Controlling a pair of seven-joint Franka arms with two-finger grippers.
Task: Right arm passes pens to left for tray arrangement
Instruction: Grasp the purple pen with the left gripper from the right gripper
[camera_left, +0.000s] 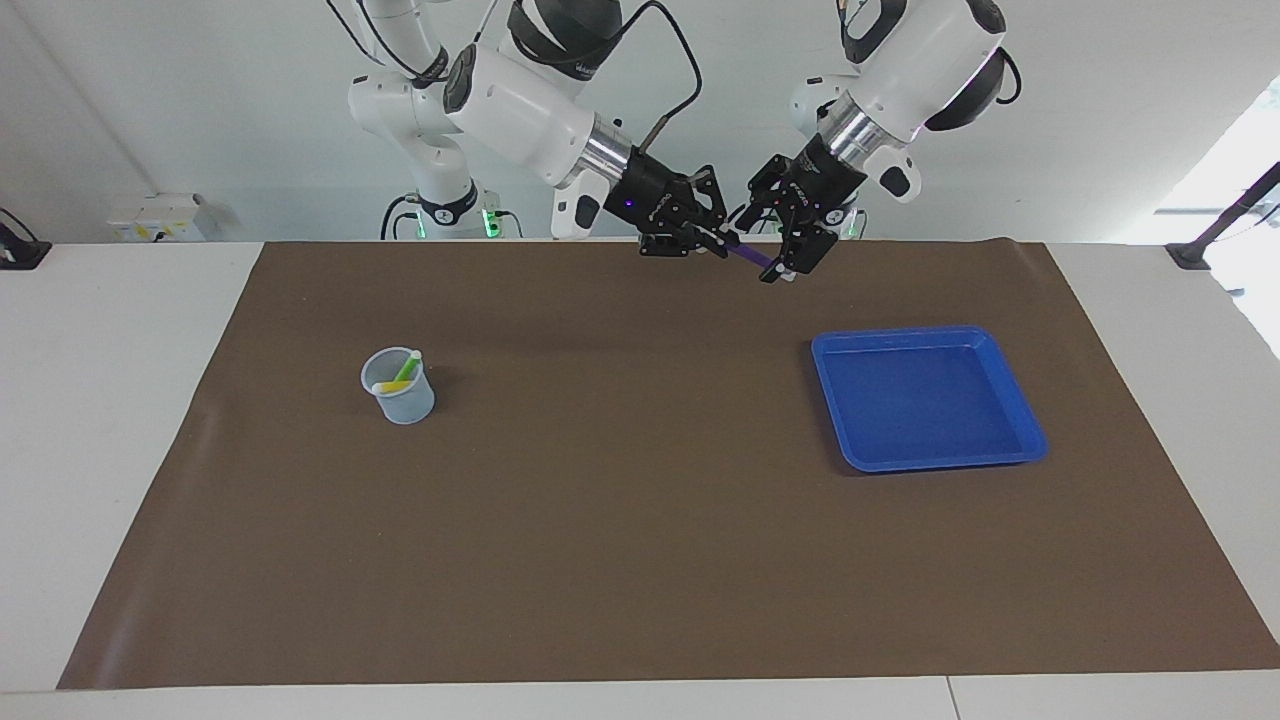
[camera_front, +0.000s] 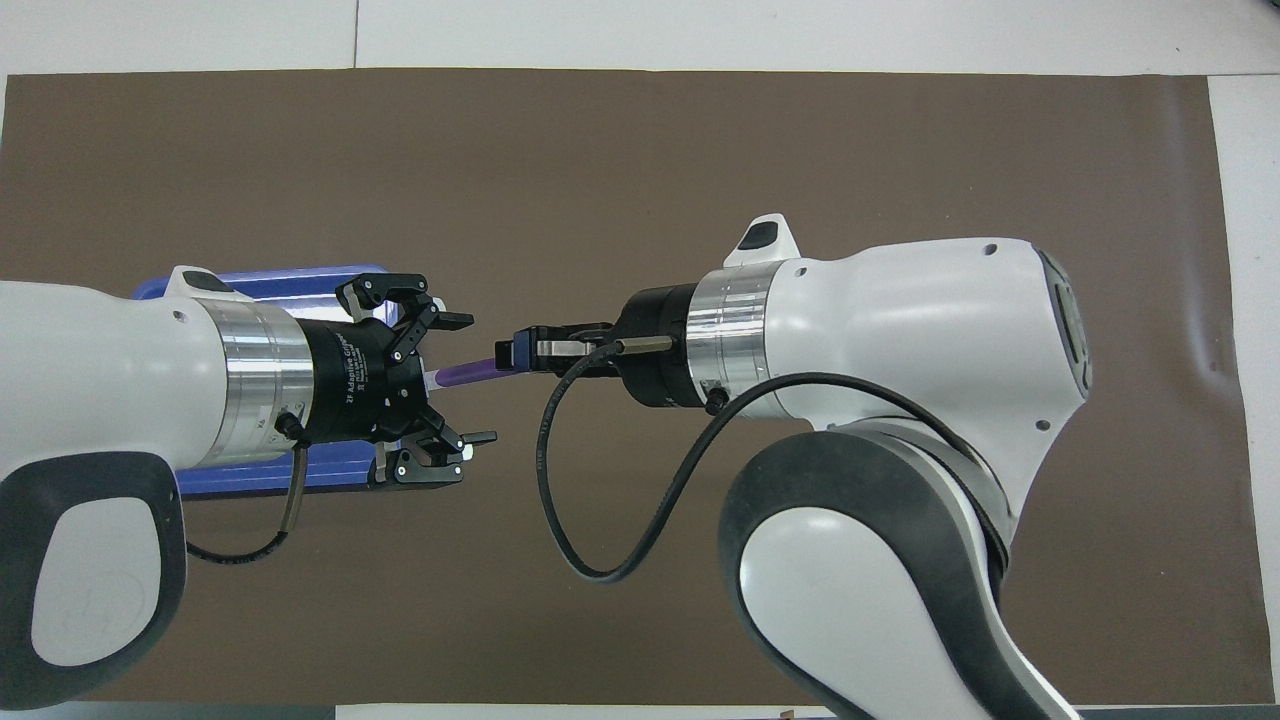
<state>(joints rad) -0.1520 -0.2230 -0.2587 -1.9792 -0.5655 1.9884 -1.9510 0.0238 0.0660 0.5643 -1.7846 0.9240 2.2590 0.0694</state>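
The purple pen (camera_front: 468, 372) hangs in the air over the brown mat (camera_left: 640, 560), above the middle of the table, held aslant so that its whitish end points away from the right gripper (camera_front: 520, 352) and toward the left one; that lie seems chosen so the free half is offered for a second grip. The right gripper is clamped shut on the pen's back end, leaving most of the barrel bare. The left gripper (camera_front: 455, 378) comes down across the pen with its fingers spread as wide as they go, one on each side of the pen's whitish end, and it has hold of nothing yet; in the facing view the pen's tip sits right at those open fingers (camera_left: 778, 268), though I cannot tell whether it touches them. Judging by this, the handover is at the point where the left gripper should close before the right lets go, and a release too soon would drop the pen onto the mat. The blue tray (camera_left: 928, 398) lies flat toward the left arm's end of the table, about as far from the robots as the two grippers, within easy reach for setting the pen down. Well apart from it, toward the right arm's end, a small pale cup (camera_left: 398, 386) stands upright with the yellow pen (camera_left: 388, 386) and the green pen (camera_left: 407, 368) leaning inside, presumably waiting their turn
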